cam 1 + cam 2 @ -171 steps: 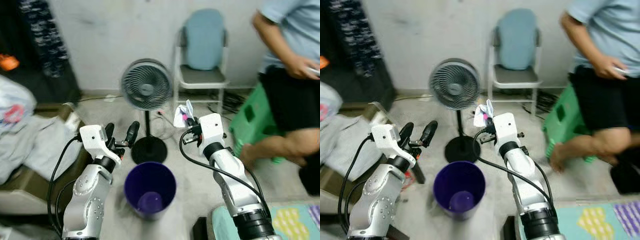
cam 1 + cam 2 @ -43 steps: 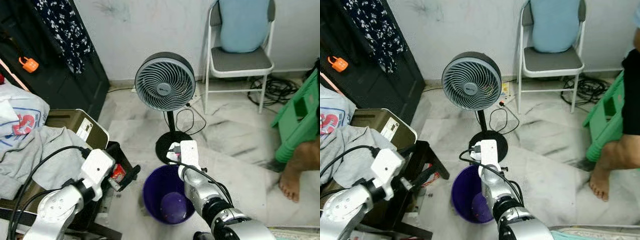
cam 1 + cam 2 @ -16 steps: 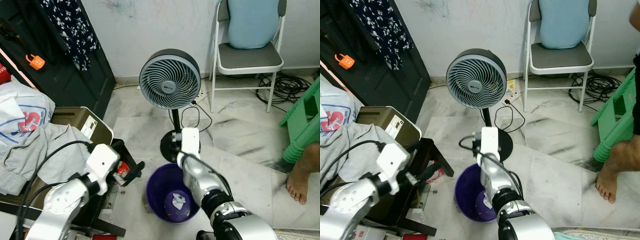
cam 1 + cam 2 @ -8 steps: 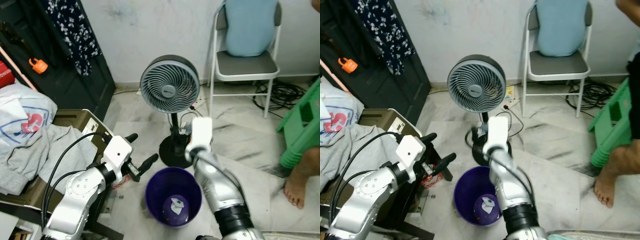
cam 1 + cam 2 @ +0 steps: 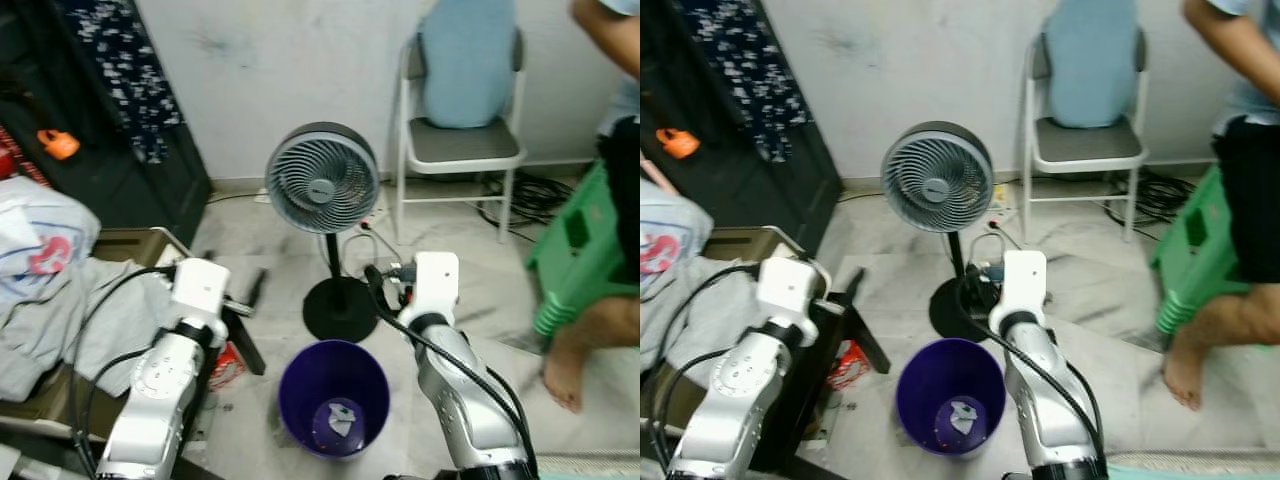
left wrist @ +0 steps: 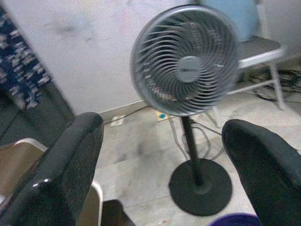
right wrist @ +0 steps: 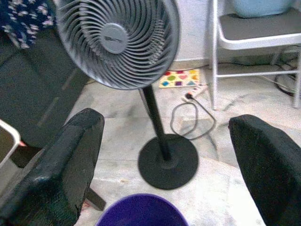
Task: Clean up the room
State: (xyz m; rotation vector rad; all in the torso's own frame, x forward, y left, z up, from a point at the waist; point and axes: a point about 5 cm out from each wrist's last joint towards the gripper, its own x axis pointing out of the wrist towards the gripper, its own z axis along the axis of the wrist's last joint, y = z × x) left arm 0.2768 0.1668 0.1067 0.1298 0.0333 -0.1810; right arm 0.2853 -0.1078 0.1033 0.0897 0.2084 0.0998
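A purple bin (image 5: 333, 398) stands on the marble floor between my two arms. A crumpled white paper (image 5: 340, 418) lies at its bottom. My right gripper (image 5: 378, 285) hovers above the bin's far right rim, open, with nothing between its fingers (image 7: 61, 174). My left gripper (image 5: 245, 295) is to the left of the bin at about the same height, also open and holding nothing, its fingers (image 6: 66, 169) spread wide. Both wrist views look toward the fan with the bin's rim (image 7: 141, 209) just below.
A grey standing fan (image 5: 322, 178) with a round black base (image 5: 340, 310) stands just behind the bin. Behind it is a white folding chair (image 5: 460, 145). A green stool (image 5: 575, 245) and a person's leg (image 5: 580, 350) are on the right. Clothes (image 5: 60, 290) and a black stand (image 5: 243, 345) are on the left.
The crumpled paper that my right gripper held now lies in the bin, and that gripper is open. Both arms have moved lower; the camera has shifted.
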